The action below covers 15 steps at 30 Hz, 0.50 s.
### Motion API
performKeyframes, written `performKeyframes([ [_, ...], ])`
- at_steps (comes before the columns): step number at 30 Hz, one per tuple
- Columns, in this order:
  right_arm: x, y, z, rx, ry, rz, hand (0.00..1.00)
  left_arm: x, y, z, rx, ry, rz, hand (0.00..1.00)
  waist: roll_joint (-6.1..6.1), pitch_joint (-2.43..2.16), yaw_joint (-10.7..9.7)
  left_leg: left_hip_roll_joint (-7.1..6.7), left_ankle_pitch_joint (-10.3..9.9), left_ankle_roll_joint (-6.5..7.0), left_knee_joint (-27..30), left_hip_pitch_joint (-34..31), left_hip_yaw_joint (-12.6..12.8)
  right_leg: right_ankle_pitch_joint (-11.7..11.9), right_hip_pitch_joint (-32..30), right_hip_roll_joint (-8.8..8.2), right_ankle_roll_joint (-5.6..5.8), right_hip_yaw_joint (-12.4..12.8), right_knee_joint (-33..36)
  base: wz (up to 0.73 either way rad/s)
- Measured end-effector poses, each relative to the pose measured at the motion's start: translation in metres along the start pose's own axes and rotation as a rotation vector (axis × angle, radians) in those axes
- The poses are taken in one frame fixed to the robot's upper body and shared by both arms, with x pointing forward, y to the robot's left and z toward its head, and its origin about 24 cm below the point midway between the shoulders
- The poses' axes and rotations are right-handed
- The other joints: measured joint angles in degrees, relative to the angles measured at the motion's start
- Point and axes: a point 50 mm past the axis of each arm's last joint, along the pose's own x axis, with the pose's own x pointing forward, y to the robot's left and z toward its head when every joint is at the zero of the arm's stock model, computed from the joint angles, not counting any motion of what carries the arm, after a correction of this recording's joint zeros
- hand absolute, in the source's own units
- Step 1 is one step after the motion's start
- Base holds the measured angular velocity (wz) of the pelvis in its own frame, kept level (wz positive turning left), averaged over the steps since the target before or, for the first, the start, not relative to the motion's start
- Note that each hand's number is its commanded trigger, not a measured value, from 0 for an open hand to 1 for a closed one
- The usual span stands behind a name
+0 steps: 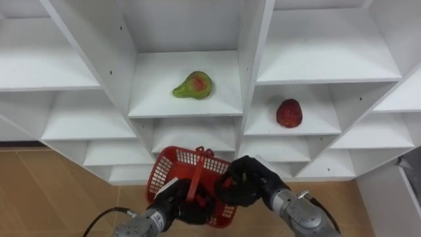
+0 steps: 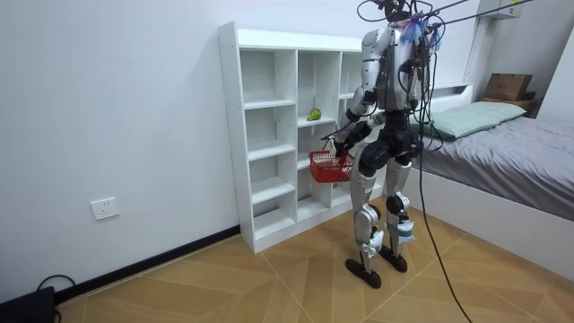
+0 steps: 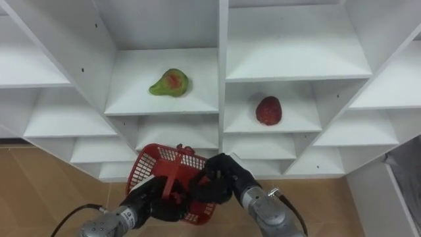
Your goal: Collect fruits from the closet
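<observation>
A green pear with a red patch (image 1: 191, 85) lies on a middle shelf of the white closet (image 1: 255, 39). One compartment to the right and a little lower sits a red fruit (image 1: 289, 112). In front of the lower shelves hangs a red plastic basket (image 1: 172, 170), and my left hand (image 1: 179, 205) is shut on its upright handle. My right hand (image 1: 248, 182) hovers at the basket's right rim, over its inside; what it holds, if anything, is hidden. In the room view I stand upright facing the closet (image 2: 269, 135), with the basket (image 2: 330, 167) at hip height.
Many closet compartments around the two fruits hold nothing. Wooden floor (image 1: 46, 191) lies below the closet. A bed (image 2: 502, 152) stands close behind me at the room view's right. A white board (image 1: 388, 197) rises at my lower right.
</observation>
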Motion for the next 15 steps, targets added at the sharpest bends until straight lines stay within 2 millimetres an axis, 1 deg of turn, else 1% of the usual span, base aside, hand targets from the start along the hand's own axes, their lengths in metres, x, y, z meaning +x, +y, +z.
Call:
performKeyframes([
  [11, 0.0034, -0.0026, 0.0033, 0.003, -0.005, -0.042, 1.00, 0.0010, -0.0024, 0.0035, 0.023, -0.009, -0.017, 1.00, 0.20, -0.01, -0.14, 0.04, 0.00, 0.01, 0.07, -0.04, 0.12, 0.00, -0.15, -0.02, 0.00, 0.05, 0.22, 0.00],
  [15, 0.0042, -0.0042, 0.0047, 0.003, -0.008, -0.062, 1.00, 0.0031, -0.0059, 0.0083, 0.036, -0.025, -0.032, 1.00, 0.82, 0.01, -0.06, -0.01, 0.00, 0.01, 0.07, -0.04, 0.25, 0.00, -0.24, 0.01, 0.00, 0.44, 0.26, -0.02],
])
